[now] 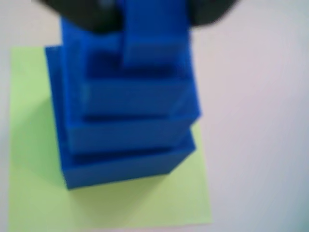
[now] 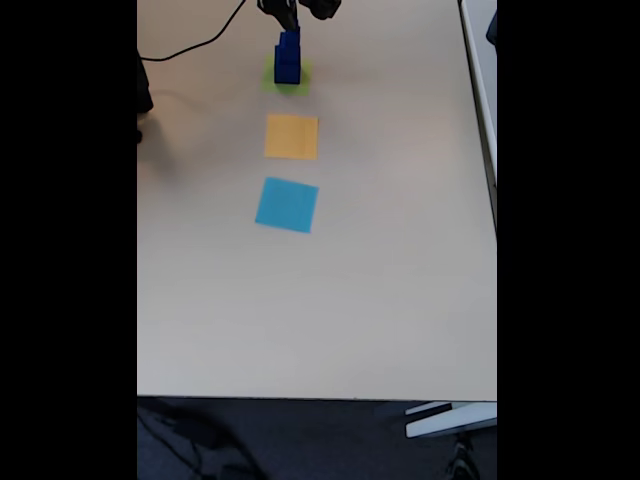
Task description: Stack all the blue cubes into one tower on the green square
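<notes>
We see the tower [image 1: 128,116] of blue cubes, widest lowest for stability, on the green square [image 1: 29,145]. At twelve o'clock our dark gripper [image 1: 145,14] blurs; it is nearly closed, and it perhaps touches the top cube [image 1: 154,34].

Claw [image 2: 293,14] observed at the top edge of the fixed view, left of centre, dark in colour. Fingers nearly closed (wrist view blurred; dark parts along its upper edge).

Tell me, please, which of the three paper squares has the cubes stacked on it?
The green square, at the far end of the row in the fixed view. The blue tower stands on it; the orange square and light-blue square are bare.
</notes>
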Robot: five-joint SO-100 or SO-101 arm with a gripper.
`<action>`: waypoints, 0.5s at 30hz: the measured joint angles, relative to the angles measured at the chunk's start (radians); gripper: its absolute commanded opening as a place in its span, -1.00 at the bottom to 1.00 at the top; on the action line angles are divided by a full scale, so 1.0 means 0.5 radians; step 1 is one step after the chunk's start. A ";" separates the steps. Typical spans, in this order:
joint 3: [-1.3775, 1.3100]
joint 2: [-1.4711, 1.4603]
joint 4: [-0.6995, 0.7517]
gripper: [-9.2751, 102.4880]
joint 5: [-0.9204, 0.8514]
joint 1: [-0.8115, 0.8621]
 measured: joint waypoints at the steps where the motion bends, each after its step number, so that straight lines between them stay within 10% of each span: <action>1: 0.000 0.000 0.000 -0.71 0.000 0.000; 15: 0.003 0.000 -0.086 -0.71 -0.043 0.000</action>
